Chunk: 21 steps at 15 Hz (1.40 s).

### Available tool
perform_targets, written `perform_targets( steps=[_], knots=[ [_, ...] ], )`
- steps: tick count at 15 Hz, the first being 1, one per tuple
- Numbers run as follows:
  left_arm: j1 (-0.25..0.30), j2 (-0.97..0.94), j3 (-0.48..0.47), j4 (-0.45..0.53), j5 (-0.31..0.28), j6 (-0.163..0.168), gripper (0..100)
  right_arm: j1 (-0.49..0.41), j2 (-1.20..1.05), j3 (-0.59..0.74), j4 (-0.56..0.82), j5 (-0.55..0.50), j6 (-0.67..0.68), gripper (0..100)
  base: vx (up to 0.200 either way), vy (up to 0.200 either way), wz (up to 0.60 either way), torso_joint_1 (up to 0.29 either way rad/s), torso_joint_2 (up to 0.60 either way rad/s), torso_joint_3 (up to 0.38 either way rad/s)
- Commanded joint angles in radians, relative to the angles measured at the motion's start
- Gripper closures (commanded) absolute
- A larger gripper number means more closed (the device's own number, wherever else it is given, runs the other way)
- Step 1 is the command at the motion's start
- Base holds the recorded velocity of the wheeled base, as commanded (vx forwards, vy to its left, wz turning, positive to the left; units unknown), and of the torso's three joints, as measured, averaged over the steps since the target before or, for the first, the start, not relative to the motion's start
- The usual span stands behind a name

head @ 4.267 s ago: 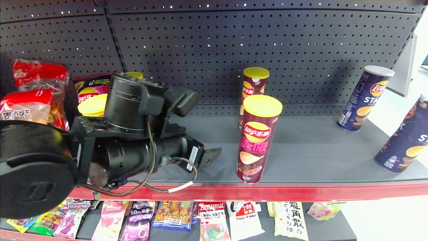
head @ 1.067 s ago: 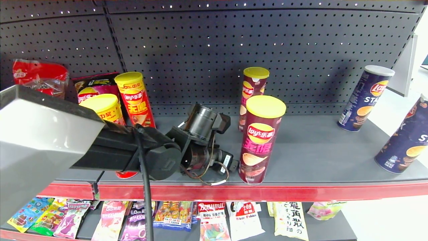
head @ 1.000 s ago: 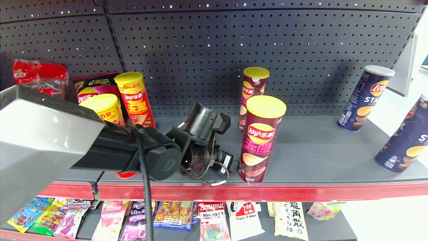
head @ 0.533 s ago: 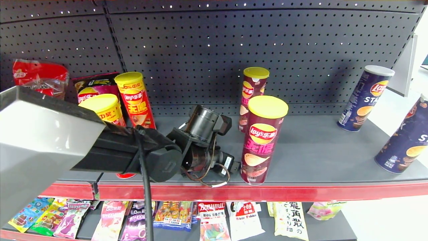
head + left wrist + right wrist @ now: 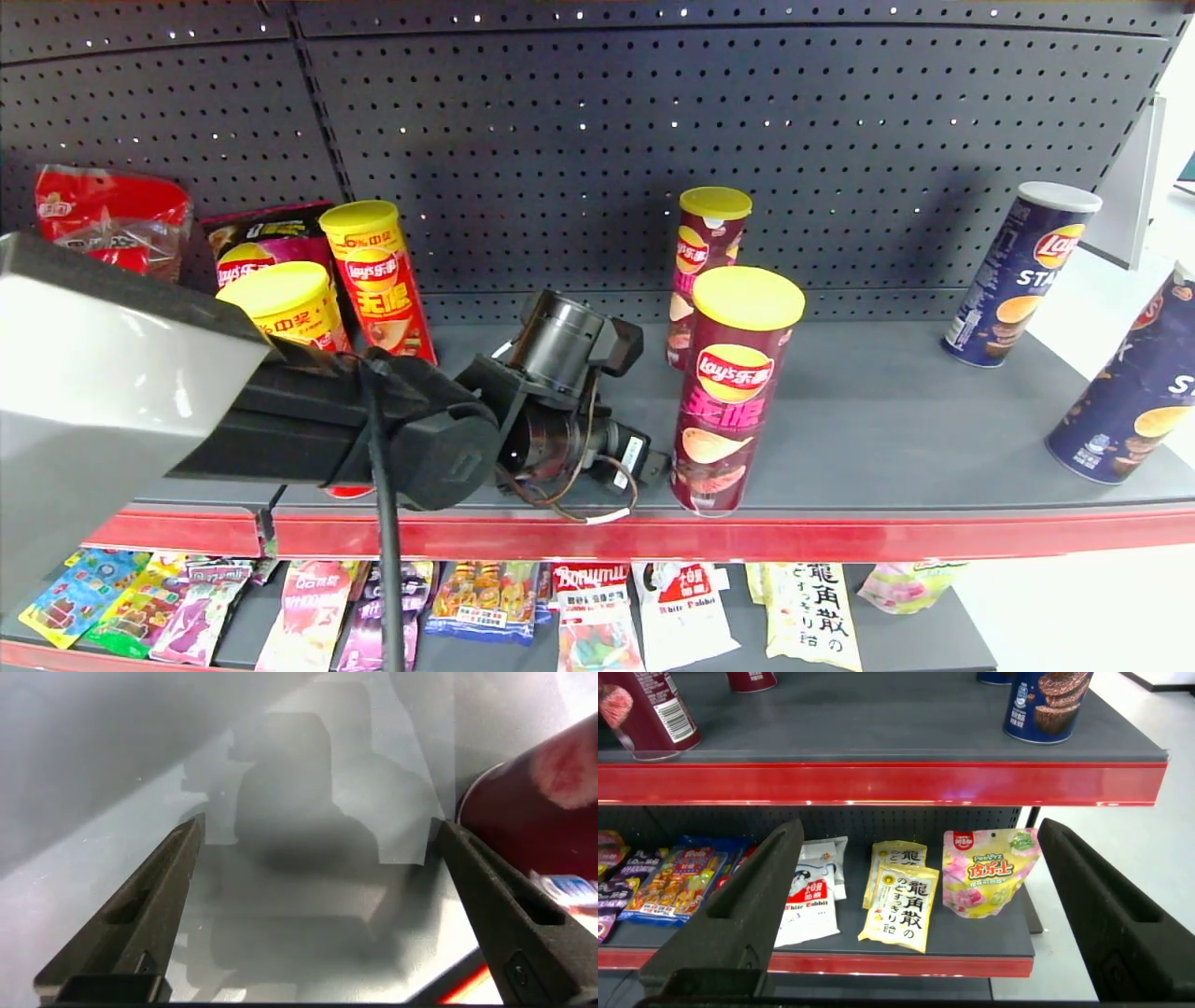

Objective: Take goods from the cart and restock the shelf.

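Found the left gripper (image 5: 318, 835) low over the grey shelf (image 5: 887, 439), jaws spread wide and holding nothing, one finger just beside the foot of the maroon can (image 5: 733, 392). Noted that can standing at the very front of the shelf, close to the red lip (image 5: 840, 537), ahead of a second maroon can (image 5: 709, 243) near the back panel (image 5: 560, 140). Saw the right gripper (image 5: 920, 831) out in front of the shelving, jaws likewise wide apart and empty, facing the snack bags (image 5: 985, 873) on the lower tier (image 5: 999, 943). Judged the step to be either clearing the left arm from a can already set down or nudging it deeper; could not tell which. Reckoned a tall, narrow can so near the edge likely to tip under any sideways brush. Advised keeping the jaws apart, drawing the gripper straight back along its own line rather than swinging it, and rising clear of the lip before turning away. For a push inward, advised contact low on the can wall, slow and square, stopping short of the can behind.
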Motion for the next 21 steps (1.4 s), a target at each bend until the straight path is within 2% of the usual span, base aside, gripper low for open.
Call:
perform_targets(
  steps=[1, 2, 5, 6, 7, 8, 10, 11, 12, 13, 14, 15, 16, 17, 18, 19, 20, 21],
  knots=[
    [0.009, -0.043, 0.018, 0.000, 0.001, 0.001, 0, 0.001, 0.001, 0.000, 0.000, 0.001, 0.000, 0, 0.000, 0.000, 0.00, 0.000, 0.00, 0.000],
    [0.023, -0.092, 0.032, 0.000, 0.004, 0.007, 0, 0.001, 0.001, 0.000, 0.000, 0.001, 0.000, 0, 0.000, 0.000, 0.00, 0.000, 0.00, 0.000],
    [0.020, -0.243, 0.030, 0.015, 0.009, 0.025, 0, 0.001, 0.001, 0.000, 0.000, -0.001, 0.000, 0, 0.000, 0.000, 0.00, 0.000, 0.00, 0.000],
    [0.014, -0.330, 0.032, 0.037, 0.009, 0.055, 0, 0.001, 0.001, 0.000, 0.000, 0.001, 0.000, 0, 0.000, 0.000, 0.00, 0.000, 0.00, 0.000],
    [0.011, -0.444, 0.027, 0.084, 0.004, 0.107, 0, 0.001, 0.001, 0.000, 0.000, 0.001, 0.000, 0, 0.000, 0.000, 0.00, 0.000, 0.00, 0.000],
    [0.009, -0.519, 0.020, 0.122, 0.001, 0.136, 0, 0.001, 0.001, 0.000, 0.000, 0.001, 0.000, 0, 0.000, 0.000, 0.00, 0.000, 0.00, 0.000],
    [-0.006, -0.639, 0.021, 0.167, -0.003, 0.157, 0, 0.001, 0.001, 0.000, 0.000, 0.001, 0.000, 0, 0.000, 0.000, 0.00, 0.000, 0.00, 0.000],
    [-0.006, -0.778, 0.029, 0.227, -0.002, 0.167, 0, 0.001, 0.001, 0.000, 0.000, 0.001, 0.000, 0, 0.000, 0.000, 0.00, 0.000, 0.00, 0.000],
    [-0.005, -0.841, 0.032, 0.268, -0.003, 0.168, 0, 0.001, 0.001, 0.000, 0.000, 0.001, 0.000, 0, 0.000, 0.000, 0.00, 0.000, 0.00, 0.000],
    [0.011, -1.037, 0.047, 0.440, 0.011, 0.170, 0, 0.001, 0.001, 0.000, 0.000, 0.001, 0.000, 0, 0.000, 0.000, 0.00, 0.000, 0.00, 0.000],
    [0.081, -1.180, 0.070, 0.569, 0.032, 0.163, 0, 0.001, 0.001, 0.000, 0.000, 0.001, 0.000, 0, 0.000, 0.000, 0.00, 0.000, 0.00, 0.000],
    [0.187, -1.314, 0.119, 0.662, 0.067, 0.157, 0, 0.001, 0.001, 0.000, 0.000, 0.001, 0.000, 0, 0.000, 0.000, 0.00, 0.000, 0.00, 0.000],
    [0.238, -1.369, 0.155, 0.689, 0.083, 0.142, 0, 0.001, 0.001, 0.000, 0.000, 0.001, 0.000, 0, 0.000, 0.000, 0.00, 0.000, 0.00, 0.000],
    [0.361, -1.490, 0.280, 0.725, 0.136, 0.050, 0, 0.001, 0.001, 0.000, 0.000, 0.001, -0.001, 0, 0.000, 0.000, 0.00, 0.000, 0.00, 0.000],
    [0.433, -1.565, 0.394, 0.733, 0.173, 0.033, 0, 0.001, 0.001, 0.000, 0.000, -0.001, -0.001, 0, 0.000, 0.000, 0.00, 0.000, 0.00, 0.000],
    [0.489, -1.623, 0.487, 0.736, 0.189, 0.035, 0, 0.001, 0.001, 0.000, 0.000, 0.001, 0.000, 0, 0.000, 0.000, 0.00, 0.000, 0.00, 0.000],
    [0.506, -1.636, 0.518, 0.741, 0.190, 0.033, 0, 0.001, 0.001, 0.000, 0.000, 0.001, 0.000, 0, 0.000, 0.000, 0.00, 0.000, 0.00, 0.000],
    [0.560, -1.648, 0.598, 0.751, 0.190, 0.028, 0, 0.001, 0.001, 0.000, 0.000, -0.001, 0.000, 0, 0.000, 0.000, 0.00, 0.000, 0.00, 0.000]
  ],
)
